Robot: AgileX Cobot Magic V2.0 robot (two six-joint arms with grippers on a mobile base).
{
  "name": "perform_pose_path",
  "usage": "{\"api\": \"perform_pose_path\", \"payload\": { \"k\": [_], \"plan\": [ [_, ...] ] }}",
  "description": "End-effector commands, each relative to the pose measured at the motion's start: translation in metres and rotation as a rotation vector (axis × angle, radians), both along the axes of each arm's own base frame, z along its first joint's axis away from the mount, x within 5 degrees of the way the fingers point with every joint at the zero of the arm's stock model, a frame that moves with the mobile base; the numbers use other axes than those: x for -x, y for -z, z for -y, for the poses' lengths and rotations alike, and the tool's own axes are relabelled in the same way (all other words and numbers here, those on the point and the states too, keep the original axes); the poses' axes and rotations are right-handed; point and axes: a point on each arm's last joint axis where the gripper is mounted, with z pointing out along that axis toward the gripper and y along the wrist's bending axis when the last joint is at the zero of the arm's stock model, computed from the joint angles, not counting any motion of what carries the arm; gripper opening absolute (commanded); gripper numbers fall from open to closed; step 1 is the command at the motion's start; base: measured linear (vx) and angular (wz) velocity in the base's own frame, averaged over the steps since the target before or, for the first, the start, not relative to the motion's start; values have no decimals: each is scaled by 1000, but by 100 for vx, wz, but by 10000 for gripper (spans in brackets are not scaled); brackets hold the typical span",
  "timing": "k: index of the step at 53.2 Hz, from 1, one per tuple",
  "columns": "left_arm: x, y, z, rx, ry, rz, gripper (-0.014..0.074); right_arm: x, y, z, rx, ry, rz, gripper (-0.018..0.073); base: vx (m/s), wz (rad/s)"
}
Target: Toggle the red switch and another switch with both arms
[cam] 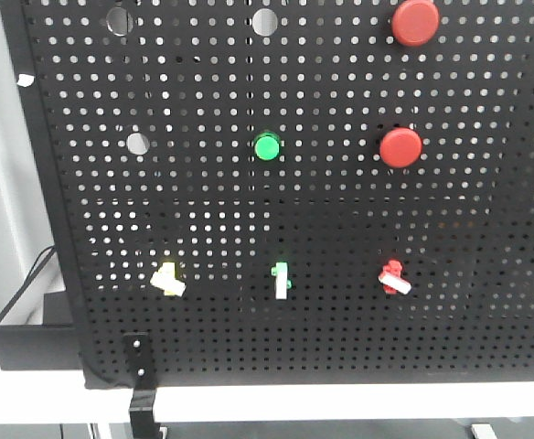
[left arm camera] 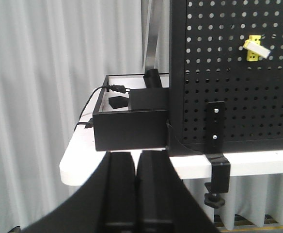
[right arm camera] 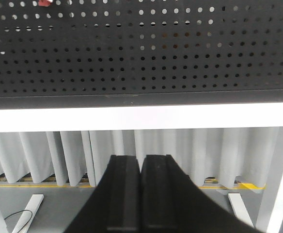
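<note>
Approach stage: the left pincer (left arm camera: 136, 194) and right pincer (right arm camera: 141, 191), both closed and empty, must rise to the yellow switch (left arm camera: 254, 47) up-right of one and the red switch (cam: 394, 277), seemingly up-left of the other.

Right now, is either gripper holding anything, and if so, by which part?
Nothing is held. The left gripper and the right gripper both have their jaws shut with nothing between them, short of the pegboard.

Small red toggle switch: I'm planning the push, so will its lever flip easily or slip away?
The small red toggle switch has a short white lever tip that probably snaps over with a light nudge. It is tiny, so a push could slip off. The black perforated panel looks clamped, so it should barely sway.
</note>
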Motion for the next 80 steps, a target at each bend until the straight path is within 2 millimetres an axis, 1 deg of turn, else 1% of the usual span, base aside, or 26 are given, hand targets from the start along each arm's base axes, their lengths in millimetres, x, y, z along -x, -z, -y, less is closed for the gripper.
{"api": "perform_pose_path", "payload": {
  "k": [1, 43, 52, 59, 64, 70, 75, 80],
  "plan": [
    [1, -2, 0, 12, 2, 81, 3, 0, -6, 0, 6, 4, 84, -6, 9, 0],
    [1, -2, 0, 12, 2, 81, 3, 0, -6, 0, 6, 4, 84, -6, 2, 0],
    [1, -2, 0, 12, 2, 83, 3, 0, -8, 0, 6, 3, 109, -6, 0, 0],
    [2, -4, 0, 12, 2, 99, 3, 0, -15, 0, 6, 1, 188, -6, 0, 0],
    [2, -4, 0, 18, 2, 100, 3, 0, -20, 0, 46, -2, 242, -6, 0, 0],
    [3, -12, -1, 128, 11, 139, 3, 1, -27, -1, 38, -4, 310, -6, 0, 0],
    [6, -25, -1, 143, 15, 194, 3, 4, -41, -1, 18, -3, 363, -6, 0, 0],
    [11, -47, -1, 118, 16, 254, 3, 11, -69, 0, 18, -2, 436, -6, 0, 0]
  ]
}}
